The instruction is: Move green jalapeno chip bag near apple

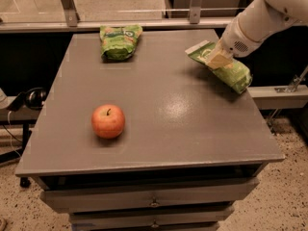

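The green jalapeno chip bag (235, 74) is at the right side of the grey table (168, 124), tilted, its white top edge pointing left. My gripper (219, 59) comes in from the upper right and is shut on the bag's upper part, holding it just off the tabletop with a shadow beneath. The red-orange apple (108, 121) stands at the front left of the table, well apart from the bag and gripper.
A shorter puffy green bag (120, 40) with a round white logo lies at the table's back left. Drawers sit under the tabletop. A metal rail runs behind the table, and a ledge (279, 94) stands to the right.
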Action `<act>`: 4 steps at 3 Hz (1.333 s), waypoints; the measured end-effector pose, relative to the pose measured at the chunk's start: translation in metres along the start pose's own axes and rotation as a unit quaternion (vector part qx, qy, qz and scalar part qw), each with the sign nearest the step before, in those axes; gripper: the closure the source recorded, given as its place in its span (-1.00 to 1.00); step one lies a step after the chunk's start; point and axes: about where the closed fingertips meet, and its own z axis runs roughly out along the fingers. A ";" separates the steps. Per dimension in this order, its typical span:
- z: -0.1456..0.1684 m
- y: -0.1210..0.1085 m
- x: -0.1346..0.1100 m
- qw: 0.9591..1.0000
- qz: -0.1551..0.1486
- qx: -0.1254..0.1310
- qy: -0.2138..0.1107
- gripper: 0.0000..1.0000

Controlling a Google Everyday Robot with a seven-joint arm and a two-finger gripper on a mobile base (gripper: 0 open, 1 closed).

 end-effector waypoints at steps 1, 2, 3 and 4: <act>-0.016 0.033 -0.026 0.998 -0.032 -0.040 -0.034 1.00; -0.028 0.080 -0.050 0.991 -0.061 -0.091 -0.073 1.00; -0.031 0.130 -0.073 0.981 -0.074 -0.144 -0.107 1.00; -0.024 0.177 -0.105 0.969 -0.078 -0.191 -0.138 1.00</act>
